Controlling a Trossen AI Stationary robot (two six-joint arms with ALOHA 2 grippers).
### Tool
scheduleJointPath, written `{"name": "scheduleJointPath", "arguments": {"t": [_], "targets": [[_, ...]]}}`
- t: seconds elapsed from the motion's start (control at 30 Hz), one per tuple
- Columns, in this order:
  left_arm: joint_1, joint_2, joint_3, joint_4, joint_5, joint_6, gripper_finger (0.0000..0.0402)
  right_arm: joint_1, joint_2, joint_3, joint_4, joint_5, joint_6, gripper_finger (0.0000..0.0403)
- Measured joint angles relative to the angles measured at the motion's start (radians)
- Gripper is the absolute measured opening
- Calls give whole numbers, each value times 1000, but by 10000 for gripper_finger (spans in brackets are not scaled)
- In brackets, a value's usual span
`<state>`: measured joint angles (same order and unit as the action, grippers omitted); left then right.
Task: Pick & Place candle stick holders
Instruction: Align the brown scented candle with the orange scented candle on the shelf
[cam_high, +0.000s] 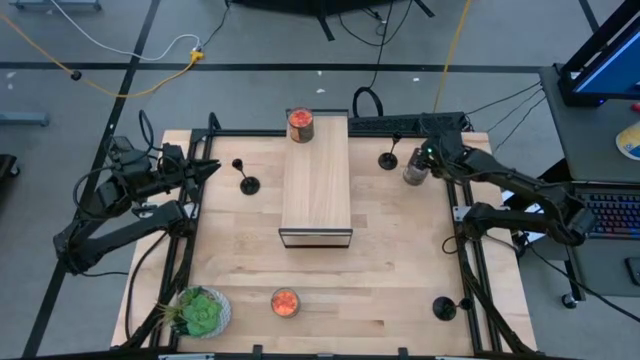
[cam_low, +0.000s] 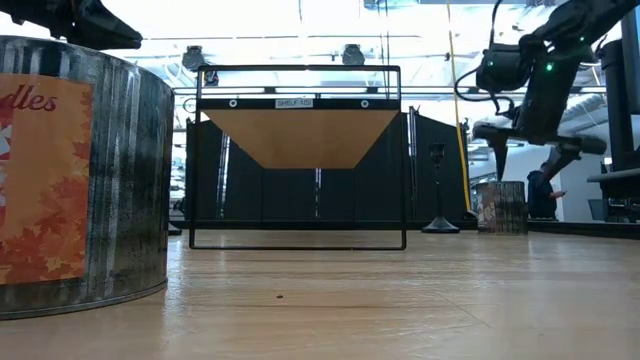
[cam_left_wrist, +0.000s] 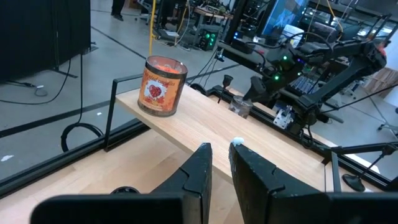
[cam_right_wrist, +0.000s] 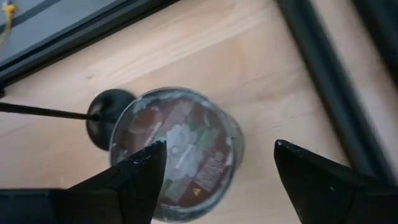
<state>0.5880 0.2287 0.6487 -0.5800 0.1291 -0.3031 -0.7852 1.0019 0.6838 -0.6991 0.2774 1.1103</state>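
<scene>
One silvery jar (cam_right_wrist: 177, 152) fronts a candle stick holder (cam_right_wrist: 104, 118).

Grey floor (cam_high: 90, 110), bright ceiling lights (cam_low: 300, 20)

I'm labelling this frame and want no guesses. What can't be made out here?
- Silvery-grey jar: the right claw stands open over it and the right wrist view's lower edge cuts off the jar's near side, so contact is unclear.
- Candle stick holder beside it: partly behind the jar.
- Near candle stick holder: absent from the low view.
</scene>
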Motion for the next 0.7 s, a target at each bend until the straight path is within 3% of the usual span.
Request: {"name": "scheduleJointPath", "arguments": {"t": [0.7], "targets": [[0,0,0,0,0,-1,63,-28,0,-56,75,-15,2,216]]}}
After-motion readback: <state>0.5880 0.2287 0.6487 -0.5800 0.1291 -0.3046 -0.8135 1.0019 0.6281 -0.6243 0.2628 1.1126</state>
